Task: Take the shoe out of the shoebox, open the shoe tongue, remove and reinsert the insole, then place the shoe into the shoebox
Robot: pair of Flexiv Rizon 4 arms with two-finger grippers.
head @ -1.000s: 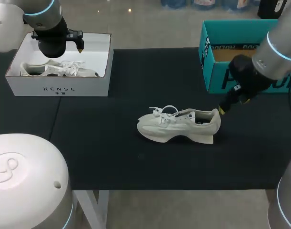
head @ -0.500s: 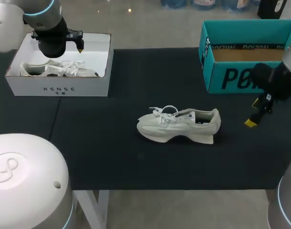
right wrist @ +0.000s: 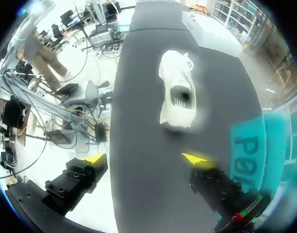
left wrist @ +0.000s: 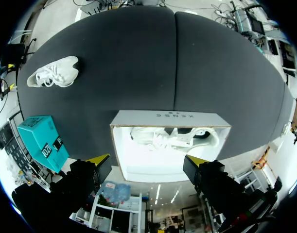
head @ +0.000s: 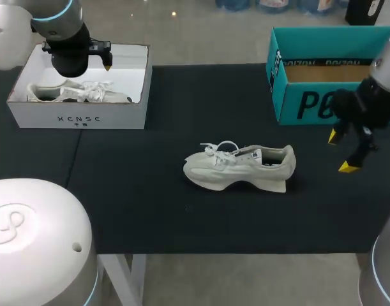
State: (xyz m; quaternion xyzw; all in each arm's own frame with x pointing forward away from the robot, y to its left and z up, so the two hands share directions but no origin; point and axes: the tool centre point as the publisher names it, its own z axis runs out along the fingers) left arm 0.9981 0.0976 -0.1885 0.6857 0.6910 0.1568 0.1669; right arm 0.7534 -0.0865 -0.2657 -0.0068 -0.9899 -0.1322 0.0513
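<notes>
From the head view, the shoe [head: 239, 167] lies on its sole near the middle of the table [head: 156, 217], its long axis across the view, toe towards my left and heel towards my right. The right gripper [head: 341, 153] hangs off the heel end, apart from the shoe, in front of the teal box [head: 303, 105]; its fingers are spread and carry nothing. The left gripper [head: 104, 62] hovers over the white box [head: 80, 118] at the far left, where a second shoe [head: 80, 93] lies. That puts the right arm much nearer the shoe, so the coming grasp looks to be its job. In the left wrist view, the left gripper [left wrist: 148, 160] has its fingers released and wide, with the white box [left wrist: 170, 116] and the second shoe [left wrist: 172, 138] ahead of them and untouched. The shoe [left wrist: 53, 73] sits well apart across the table, with the teal box [left wrist: 41, 141] off to one side. In the right wrist view, the right gripper [right wrist: 146, 158] is spread and empty. The shoe [right wrist: 179, 92] lies ahead of it, set a little towards the finger on the teal box's [right wrist: 255, 145] side. Its long axis runs away from the fingers, heel opening nearer and laces farther, so the fingers' spread lies across its width.
</notes>
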